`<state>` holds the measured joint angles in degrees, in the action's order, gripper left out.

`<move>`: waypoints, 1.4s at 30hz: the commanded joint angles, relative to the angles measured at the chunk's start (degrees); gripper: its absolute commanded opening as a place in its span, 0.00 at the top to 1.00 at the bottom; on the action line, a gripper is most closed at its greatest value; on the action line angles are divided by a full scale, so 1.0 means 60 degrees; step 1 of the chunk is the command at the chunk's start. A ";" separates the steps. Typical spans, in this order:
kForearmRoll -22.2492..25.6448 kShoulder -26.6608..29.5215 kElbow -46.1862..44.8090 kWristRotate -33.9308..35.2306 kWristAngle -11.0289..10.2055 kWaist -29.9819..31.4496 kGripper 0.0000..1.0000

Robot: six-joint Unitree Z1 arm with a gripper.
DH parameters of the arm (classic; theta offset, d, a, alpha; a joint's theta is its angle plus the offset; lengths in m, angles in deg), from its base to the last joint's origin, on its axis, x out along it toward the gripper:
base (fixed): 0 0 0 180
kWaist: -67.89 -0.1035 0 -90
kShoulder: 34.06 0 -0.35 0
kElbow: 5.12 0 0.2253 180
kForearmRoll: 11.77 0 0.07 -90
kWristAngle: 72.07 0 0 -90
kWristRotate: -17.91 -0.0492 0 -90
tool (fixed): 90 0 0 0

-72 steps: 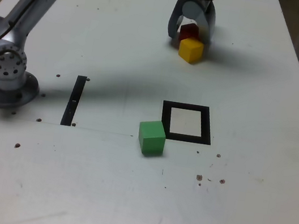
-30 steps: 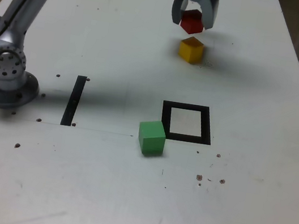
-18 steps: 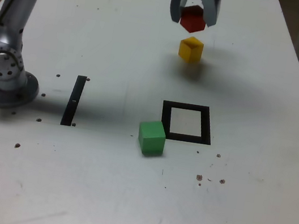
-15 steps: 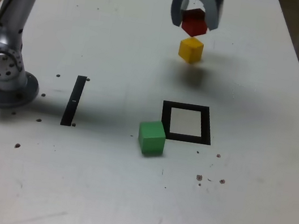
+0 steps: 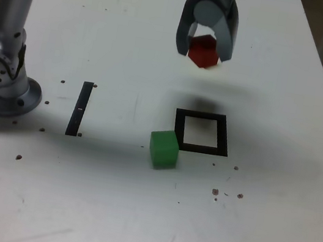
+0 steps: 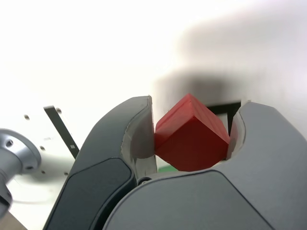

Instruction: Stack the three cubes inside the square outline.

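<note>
A: Exterior view. The gripper [image 5: 204, 48] hangs above the tabletop [image 5: 130, 47], its jaws closed on the red cube [image 5: 202, 49], which is clear of the surface. The wrist view shows the same cube [image 6: 191, 135] pinched between the two inner faces, tilted, one corner uppermost.

B: And the remaining task objects?

A: The square outline [image 5: 202, 132] lies nearer the camera than the gripper, with nothing inside it. The green cube [image 5: 163, 149] sits just beside the outline's near corner on the exterior view's left, touching or almost touching the tape. The yellow cube cannot be seen in either view; the gripper may hide it.

B: Principal risks from here?

A: Likely three. The tilted grip means the cube may land on an edge and tip or roll out of the frame. The frame looks only slightly wider than a cube, so a small lateral error could leave the cube across the tape. The lowered jaws could also nudge the green cube, since it crowds that corner.

B: Open room?

A: Ample on the exterior view's right and behind the outline. The black tape strip [image 5: 80, 108] and the arm's base [image 5: 3, 85] stand well apart on the exterior view's left. Tabletop edges are distant.
</note>
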<state>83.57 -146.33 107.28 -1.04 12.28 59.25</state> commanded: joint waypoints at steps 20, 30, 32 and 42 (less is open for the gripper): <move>-0.1765 0.0456 -0.1948 0.0529 0.0216 0.2018 0.61; -0.3329 0.0677 -0.3387 -0.0817 0.0098 0.2484 0.61; -0.3689 0.0690 -0.3660 -0.0967 0.0079 0.2495 0.61; -0.4584 0.0624 -0.4077 -0.1457 -0.0115 0.2553 0.61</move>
<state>56.33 -142.54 82.96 -9.45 11.78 74.46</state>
